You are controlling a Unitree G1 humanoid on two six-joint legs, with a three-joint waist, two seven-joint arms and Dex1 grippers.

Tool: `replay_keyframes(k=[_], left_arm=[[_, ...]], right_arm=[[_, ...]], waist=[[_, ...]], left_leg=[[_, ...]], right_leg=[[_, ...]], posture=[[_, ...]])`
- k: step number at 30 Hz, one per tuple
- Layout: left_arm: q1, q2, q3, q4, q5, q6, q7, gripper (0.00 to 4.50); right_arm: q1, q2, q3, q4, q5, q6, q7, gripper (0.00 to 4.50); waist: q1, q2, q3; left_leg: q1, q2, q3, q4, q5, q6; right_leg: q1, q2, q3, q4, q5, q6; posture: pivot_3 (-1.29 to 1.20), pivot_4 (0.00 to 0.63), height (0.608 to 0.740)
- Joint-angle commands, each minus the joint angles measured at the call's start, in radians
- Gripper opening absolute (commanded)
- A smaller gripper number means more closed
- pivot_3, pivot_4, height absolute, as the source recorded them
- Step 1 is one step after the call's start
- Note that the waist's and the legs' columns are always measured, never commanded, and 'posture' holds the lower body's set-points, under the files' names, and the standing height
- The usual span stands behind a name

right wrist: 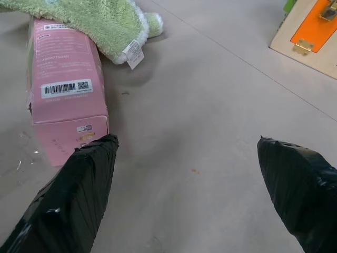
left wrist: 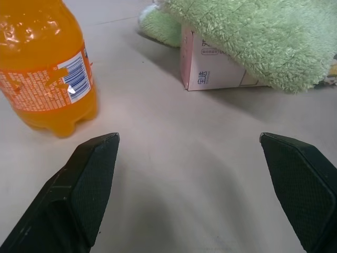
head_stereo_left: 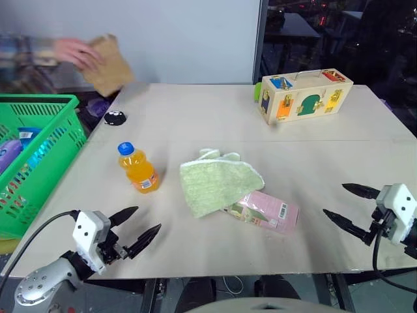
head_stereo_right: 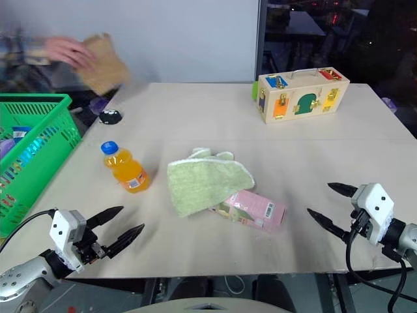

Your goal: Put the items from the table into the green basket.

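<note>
The pale beige table [head_stereo_left: 215,117] carries everything left to move. The green basket [head_stereo_left: 40,124] stands off its left edge, already holding a few packets. A light green fluffy cloth [head_stereo_left: 218,182] lies mid-table, draped over one end of the pink carton [head_stereo_left: 270,212], whose barcoded end pokes out toward the right arm. The orange-drink bottle [head_stereo_left: 137,168] stands upright left of the cloth, between it and the basket. At the far corner sits the wooden latch box [head_stereo_left: 305,96], and a person's hand [head_stereo_left: 77,51] holds a brown bag beyond the basket.

Both claws hover at the near edge, empty: the left gripper [head_stereo_left: 138,230] spread wide just short of the bottle, the right gripper [head_stereo_left: 348,205] equally spread, near the carton.

I judge this the approach before a pick. The bottle looks the easiest first target: the left arm must reach forward, straddle its body, close, then swing left to the basket.
</note>
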Motion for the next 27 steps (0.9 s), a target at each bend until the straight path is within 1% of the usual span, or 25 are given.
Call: replay_keyframes(k=[1, 4, 6, 9, 10, 14, 16, 17, 19, 22, 24, 27], left_arm=[[0.001, -0.014, -0.005, 0.012, -0.010, -0.054, -0.043, 4.46], [-0.025, -0.027, -0.017, 0.084, -0.022, -0.130, -0.125, 4.46], [-0.046, -0.029, -0.025, 0.114, -0.014, -0.166, -0.151, 4.46], [-0.066, -0.032, -0.033, 0.187, -0.021, -0.225, -0.220, 4.46], [-0.068, -0.032, -0.035, 0.218, -0.017, -0.256, -0.248, 4.46], [-0.089, -0.037, -0.034, 0.300, -0.023, -0.326, -0.312, 4.46], [-0.110, -0.032, -0.031, 0.326, -0.030, -0.344, -0.333, 4.46], [-0.119, -0.029, -0.026, 0.323, -0.045, -0.336, -0.338, 4.46], [-0.140, -0.017, -0.013, 0.261, -0.074, -0.297, -0.309, 4.46], [-0.176, 0.010, 0.016, 0.126, -0.132, -0.193, -0.206, 4.46], [-0.198, 0.030, 0.042, 0.043, -0.176, -0.120, -0.130, 4.46], [-0.226, 0.064, 0.076, -0.084, -0.256, -0.002, -0.017, 4.46]], right_arm=[[-0.050, -0.010, 0.002, -0.022, 0.012, 0.000, -0.015, 4.50], [-0.144, -0.022, 0.054, -0.061, 0.036, 0.068, -0.044, 4.50], [-0.180, -0.056, 0.097, -0.092, 0.019, 0.143, -0.060, 4.50], [-0.270, -0.075, 0.160, -0.123, 0.086, 0.266, -0.070, 4.50], [-0.320, -0.072, 0.189, -0.123, 0.102, 0.306, -0.082, 4.50], [-0.515, -0.024, 0.299, -0.099, 0.113, 0.413, -0.150, 4.50], [-0.688, 0.052, 0.428, -0.064, 0.114, 0.488, -0.161, 4.50], [-0.751, 0.080, 0.484, -0.045, 0.107, 0.509, -0.152, 4.50], [-0.859, 0.140, 0.586, 0.017, 0.068, 0.523, -0.142, 4.50], [-0.952, 0.178, 0.682, 0.094, 0.017, 0.501, -0.107, 4.50], [-0.990, 0.194, 0.722, 0.145, -0.018, 0.465, -0.087, 4.50], [-1.037, 0.226, 0.747, 0.212, -0.051, 0.424, -0.069, 4.50]], waist=[[0.000, 0.000, 0.000], [-0.006, 0.002, -0.001], [-0.004, 0.002, -0.001], [-0.001, 0.001, -0.002], [-0.001, 0.000, -0.001], [-0.003, 0.001, -0.001], [-0.006, 0.001, -0.001], [-0.008, 0.001, -0.001], [-0.004, 0.000, -0.002], [0.013, -0.002, -0.003], [0.027, -0.004, -0.004], [0.036, -0.004, -0.005]], left_leg=[[0.000, 0.000, 0.000, 0.000, 0.000, 0.000], [0.002, 0.000, 0.004, 0.000, 0.000, 0.000], [0.002, 0.001, 0.008, 0.000, 0.000, 0.000], [0.001, 0.002, 0.010, 0.000, 0.000, 0.000], [0.001, 0.002, 0.010, 0.000, 0.000, 0.000], [-0.002, 0.002, 0.011, 0.000, 0.000, 0.001], [-0.002, 0.003, 0.012, -0.001, 0.000, 0.001], [-0.002, 0.004, 0.012, -0.001, 0.000, 0.001], [-0.003, 0.004, 0.011, -0.001, 0.000, 0.001], [-0.006, 0.004, 0.009, -0.001, 0.000, 0.001], [-0.009, 0.003, 0.007, -0.001, 0.000, 0.001], [-0.016, 0.002, 0.004, 0.001, 0.000, 0.001]], right_leg=[[0.000, 0.000, 0.000, 0.000, 0.000, 0.000], [0.000, 0.000, 0.004, 0.000, 0.000, 0.000], [-0.001, 0.000, 0.006, 0.000, 0.000, 0.000], [-0.002, -0.001, 0.006, 0.000, 0.000, 0.000], [-0.002, -0.001, 0.006, 0.000, 0.000, 0.000], [-0.006, 0.000, 0.007, 0.000, 0.000, 0.000], [-0.007, 0.001, 0.007, 0.001, 0.000, 0.000], [-0.007, 0.001, 0.007, 0.001, 0.001, 0.000], [-0.009, 0.002, 0.007, 0.002, 0.001, 0.000], [-0.010, 0.002, 0.003, 0.002, 0.004, -0.003], [-0.012, 0.000, 0.002, 0.002, 0.006, -0.001], [-0.016, 0.000, -0.001, 0.003, 0.006, 0.000]], posture=[[0.01, 0.000, 0.740], [0.02, 0.000, 0.740], [0.02, 0.000, 0.740], [0.02, 0.000, 0.740], [0.02, 0.000, 0.740], [0.02, 0.000, 0.740], [0.02, 0.000, 0.740], [0.03, 0.000, 0.740], [0.05, 0.000, 0.740], [0.08, 0.000, 0.740], [0.10, 0.000, 0.740], [0.13, 0.000, 0.740]])
